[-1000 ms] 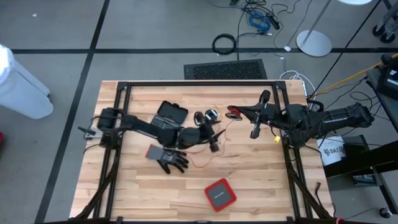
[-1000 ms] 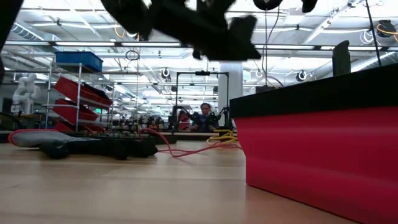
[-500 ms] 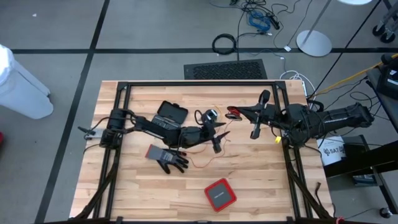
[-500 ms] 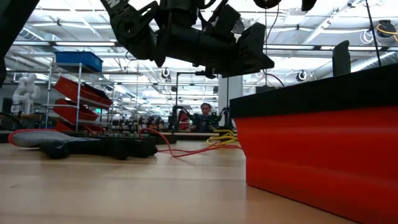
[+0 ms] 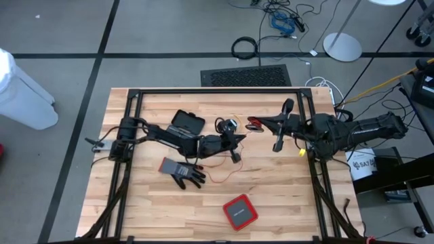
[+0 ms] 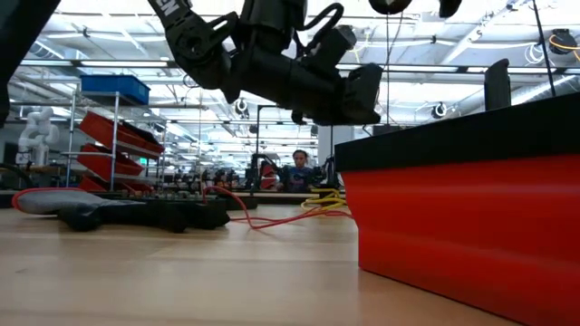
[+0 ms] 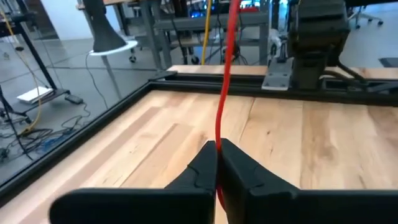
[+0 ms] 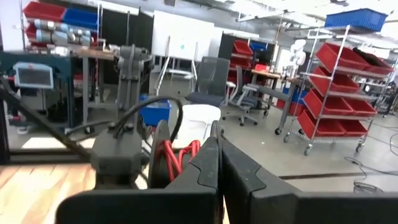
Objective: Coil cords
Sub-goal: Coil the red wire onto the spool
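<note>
The red cord (image 5: 255, 123) is bunched in loops at my right gripper (image 5: 263, 123), which is shut on it at the table's far middle. One strand (image 7: 222, 93) runs tight to my left gripper (image 7: 217, 146), which is shut on it just left of the bundle and shows above the table in the low view (image 6: 361, 91). The rest of the red cord (image 6: 281, 220) trails slack on the wood toward the glove. A bit of yellow cord (image 5: 301, 151) shows on the wood just beyond my left gripper. My left gripper pinches a single strand of the red cord (image 7: 218, 138) between its two fingertips. The fingers lie level and come from the table's left. The strand leaves the tips taut, clear of the table, toward my right gripper. My right gripper is shut on the red cord's looped bundle (image 8: 180, 155); its own fingers hide the exact place of contact. The fingers lie level and come from the table's right. The loops stand beside the fingertips.
A grey-and-black glove (image 5: 183, 173) lies left of centre. A black case (image 5: 186, 123) and small black round parts (image 5: 227, 125) lie beyond my left arm. A red box (image 5: 239, 211) sits toward the near edge. The black frame rails (image 5: 217, 91) border the table.
My left gripper has moved a little toward the far edge and toward the red bundle, coming lower in the low view. It was open and has shut on the red strand, which now runs taut between the two grippers.
</note>
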Controlling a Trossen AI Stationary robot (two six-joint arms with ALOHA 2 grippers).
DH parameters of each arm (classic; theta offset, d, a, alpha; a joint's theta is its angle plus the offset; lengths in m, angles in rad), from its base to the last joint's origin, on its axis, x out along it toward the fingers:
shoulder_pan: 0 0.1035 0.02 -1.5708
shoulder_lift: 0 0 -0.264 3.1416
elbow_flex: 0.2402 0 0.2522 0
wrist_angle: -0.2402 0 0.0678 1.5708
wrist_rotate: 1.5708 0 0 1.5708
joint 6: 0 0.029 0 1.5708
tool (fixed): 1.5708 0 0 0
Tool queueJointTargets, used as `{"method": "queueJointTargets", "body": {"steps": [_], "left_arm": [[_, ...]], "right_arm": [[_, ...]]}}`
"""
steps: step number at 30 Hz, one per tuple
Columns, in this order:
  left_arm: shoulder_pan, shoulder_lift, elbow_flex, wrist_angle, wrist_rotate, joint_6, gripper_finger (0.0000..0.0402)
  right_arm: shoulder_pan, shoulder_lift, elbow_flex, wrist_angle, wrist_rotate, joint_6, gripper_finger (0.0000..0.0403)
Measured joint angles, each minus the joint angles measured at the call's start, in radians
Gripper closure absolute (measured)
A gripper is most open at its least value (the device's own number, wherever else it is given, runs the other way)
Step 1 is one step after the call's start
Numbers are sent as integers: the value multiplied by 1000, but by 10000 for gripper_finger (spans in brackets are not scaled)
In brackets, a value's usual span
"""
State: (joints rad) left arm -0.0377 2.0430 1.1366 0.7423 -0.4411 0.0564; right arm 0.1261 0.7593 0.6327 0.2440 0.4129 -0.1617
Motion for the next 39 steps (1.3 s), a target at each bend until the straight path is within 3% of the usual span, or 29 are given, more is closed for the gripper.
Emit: {"method": "queueJointTargets", "body": {"steps": [5,12,25,39], "left_arm": [[16,-21,0,-28,4,6,397],[45,-100,1,-209,-4,30,399],[51,-290,0,-525,-62,112,401],[28,-409,0,-588,-38,117,401]], "right_arm": [[0,0,0,-102,0,22,403],[0,0,0,-244,5,62,403],[-1,0,0,-352,39,73,403],[-9,3,0,-438,94,87,403]]}}
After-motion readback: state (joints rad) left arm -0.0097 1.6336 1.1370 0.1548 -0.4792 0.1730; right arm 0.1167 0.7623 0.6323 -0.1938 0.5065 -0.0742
